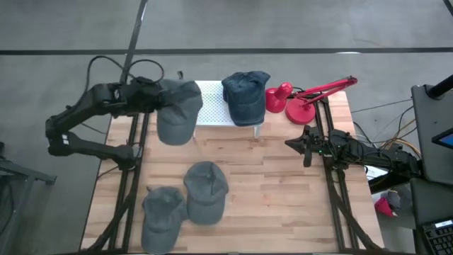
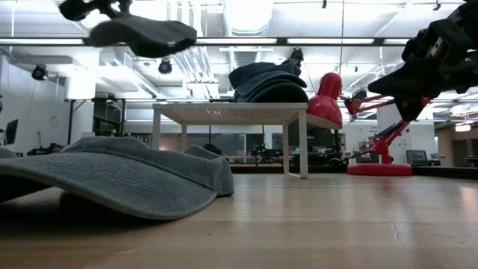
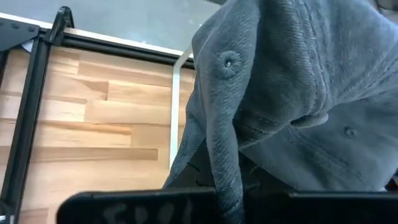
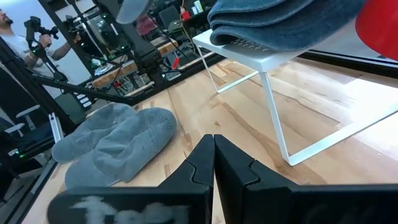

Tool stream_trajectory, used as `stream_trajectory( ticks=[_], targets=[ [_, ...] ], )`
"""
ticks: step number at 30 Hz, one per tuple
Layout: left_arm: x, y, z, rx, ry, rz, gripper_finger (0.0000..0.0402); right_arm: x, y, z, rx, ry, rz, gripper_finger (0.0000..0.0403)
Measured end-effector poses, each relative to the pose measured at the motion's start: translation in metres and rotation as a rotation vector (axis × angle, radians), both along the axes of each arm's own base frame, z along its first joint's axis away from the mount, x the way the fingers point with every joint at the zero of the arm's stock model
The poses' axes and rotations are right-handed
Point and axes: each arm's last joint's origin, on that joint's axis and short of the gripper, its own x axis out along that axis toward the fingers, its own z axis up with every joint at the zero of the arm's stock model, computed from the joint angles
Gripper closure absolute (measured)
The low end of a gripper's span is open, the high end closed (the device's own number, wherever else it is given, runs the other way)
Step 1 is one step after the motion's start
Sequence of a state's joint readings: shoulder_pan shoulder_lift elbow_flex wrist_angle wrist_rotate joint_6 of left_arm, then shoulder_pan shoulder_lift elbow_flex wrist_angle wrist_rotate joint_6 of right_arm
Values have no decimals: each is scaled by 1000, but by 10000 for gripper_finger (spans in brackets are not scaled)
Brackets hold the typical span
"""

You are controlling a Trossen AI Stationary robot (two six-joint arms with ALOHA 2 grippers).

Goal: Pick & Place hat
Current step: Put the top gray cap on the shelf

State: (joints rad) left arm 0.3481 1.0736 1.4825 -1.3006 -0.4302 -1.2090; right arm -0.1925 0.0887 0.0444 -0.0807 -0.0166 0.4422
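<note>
I have the left hand [image 1: 150,99] up at the back left of the worktop [image 1: 283,177], clamped on a grey cap [image 1: 177,110] that hangs in the air from it, partly over the left end of the white wire rack [image 1: 209,106]. From the left wrist camera the cap [image 3: 292,93] drapes right over the fingers, its top button facing me. In the low view it [image 2: 146,33] floats well above the rack [image 2: 231,112], not touching it. A stack of dark blue caps [image 1: 245,95] already sits on the rack's right end (upside-down or not, I cannot tell). Two more grey caps lie near the front of the worktop, one at the front left [image 1: 163,212] and one just beside it [image 1: 207,191], touching. A red desk lamp [image 1: 301,103] stands at the back right. My right hand [image 1: 301,144] waits by the right edge, fingers [image 4: 199,168] pressed together on nothing.
</note>
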Motion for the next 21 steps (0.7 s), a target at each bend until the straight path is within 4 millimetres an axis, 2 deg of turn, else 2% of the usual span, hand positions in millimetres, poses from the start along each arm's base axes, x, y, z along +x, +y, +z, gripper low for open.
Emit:
stream_trajectory(
  ticks=[5,9,16,21],
  targets=[
    [24,16,-9,19,32,85,401,0,0,0,2,-1,0,394],
    [42,36,-13,43,-9,139,401,0,0,0,2,-1,0,394],
    [64,70,-34,-46,14,185,401,0,0,0,2,-1,0,394],
    [80,85,-46,-80,2,190,401,0,0,0,-1,0,1,394]
  ],
)
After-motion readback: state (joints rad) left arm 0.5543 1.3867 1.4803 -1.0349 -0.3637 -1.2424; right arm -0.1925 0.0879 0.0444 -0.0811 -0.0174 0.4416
